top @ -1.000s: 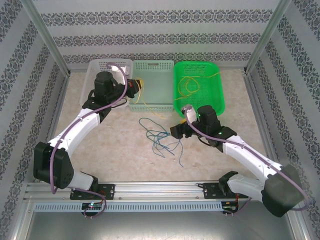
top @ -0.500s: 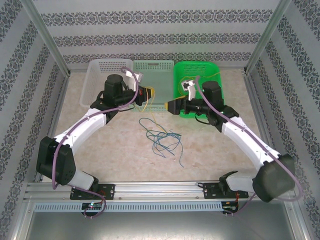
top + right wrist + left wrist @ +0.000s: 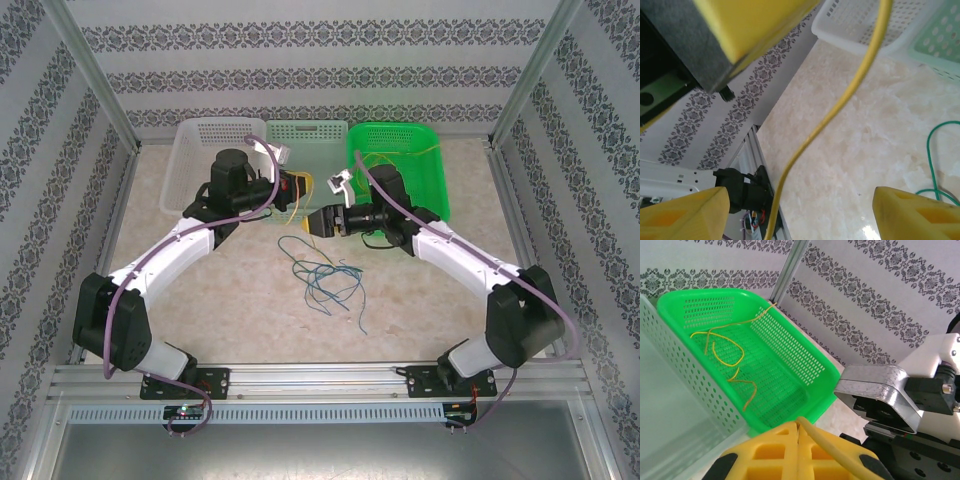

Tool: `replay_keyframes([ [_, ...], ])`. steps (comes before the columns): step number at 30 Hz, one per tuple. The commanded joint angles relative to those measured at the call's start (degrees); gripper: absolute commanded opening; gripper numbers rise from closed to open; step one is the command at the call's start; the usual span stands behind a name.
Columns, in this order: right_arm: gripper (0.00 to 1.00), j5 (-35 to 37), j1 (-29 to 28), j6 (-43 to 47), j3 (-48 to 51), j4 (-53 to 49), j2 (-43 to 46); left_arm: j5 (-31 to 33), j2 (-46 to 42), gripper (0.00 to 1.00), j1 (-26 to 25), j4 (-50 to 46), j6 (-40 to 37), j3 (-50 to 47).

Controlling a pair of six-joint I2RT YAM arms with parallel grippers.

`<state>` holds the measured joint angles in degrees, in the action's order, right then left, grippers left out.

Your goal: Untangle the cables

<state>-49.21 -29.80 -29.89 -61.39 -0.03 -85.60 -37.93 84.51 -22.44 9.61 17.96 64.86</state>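
Note:
My left gripper (image 3: 300, 187) hangs in front of the pale green basket, shut on a yellow cable (image 3: 291, 208) that droops from its pads (image 3: 785, 440). In the left wrist view the yellow cable (image 3: 840, 452) runs over the right pad. My right gripper (image 3: 309, 222) is just below and to the right of it, open. In the right wrist view the yellow cable (image 3: 840, 102) hangs between that gripper's (image 3: 800, 212) spread fingers without touching either. A loose tangle of blue and dark green cables (image 3: 325, 278) lies on the table below. More yellow cables (image 3: 725, 347) lie in the green basket (image 3: 432, 195).
Three baskets stand in a row at the back: white (image 3: 185, 170), pale green (image 3: 312, 131), green. The right arm's wrist (image 3: 885, 395) is close beside my left gripper. A green cable (image 3: 932, 150) lies on the marble table (image 3: 220, 290). Frame posts stand at both sides.
The right arm rose from the table, then swung left from the green basket to just under the left gripper, its jaws narrowing slightly. The left gripper shifted right, still holding the yellow cable.

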Motion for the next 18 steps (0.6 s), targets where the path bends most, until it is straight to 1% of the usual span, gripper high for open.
replay_keyframes([
  [1, 0.71, -2.48, -1.35, -1.26, -2.57, 3.46, -1.95, -0.65, 0.04, 0.01, -0.68, 4.35, -0.49, -1.13],
  [4, 0.54, -2.73, -1.83, -1.04, -3.16, 3.33, -3.5, -0.96, -0.05, 0.02, -0.8, 5.86, 0.22, -1.7],
  [7, 0.33, -2.91, -2.28, -0.18, -3.83, 2.3, -4.55, -1.22, -0.45, 0.01, -0.79, 7.54, 1.04, -2.41],
  [8, 0.24, -2.7, -2.36, 0.59, -3.91, 1.49, -4.66, -1.56, -0.55, 0.02, -0.85, 8.14, 1.18, -2.45],
  [9, 0.17, -2.23, -2.37, 1.53, -3.93, 0.43, -4.61, -1.78, -0.66, 0.02, -0.83, 8.48, 1.55, -2.61],
  [11, 0.1, -1.07, -2.23, 3.53, -3.92, -1.4, -4.11, -2.12, -0.78, 0.04, -0.81, 9.21, 1.88, -2.79],
  [12, 0.1, -0.11, -2.11, 4.78, -3.85, -2.76, -3.68, -2.22, -0.85, 0.07, -0.78, 9.45, 2.13, -3.01],
  [14, 0.06, 2.1, -1.76, 7.56, -3.84, -5.97, -2.55, -2.65, -1.03, 0.11, -0.78, 9.64, 2.37, -3.14],
  [15, 0.04, 3.67, -1.44, 8.96, -3.75, -7.63, -1.87, -2.71, -1.08, 0.16, -0.78, 9.53, 2.71, -3.17],
  [16, 0.02, 5.22, -1.16, 10.31, -3.75, -9.19, -1.01, -2.41, -1.06, 0.26, -0.79, 8.96, 2.92, -3.16],
  [17, 0.01, 6.6, -0.82, 11.26, -3.63, -10.18, -0.11, -2.19, -0.96, 0.33, -0.79, 8.2, 3.18, -3.16],
  [18, 0.0, 8.35, -0.43, 12.42, -3.5, -11.42, 0.84, -1.92, -1.01, 0.36, -0.77, 7.31, 3.32, -3.02],
])
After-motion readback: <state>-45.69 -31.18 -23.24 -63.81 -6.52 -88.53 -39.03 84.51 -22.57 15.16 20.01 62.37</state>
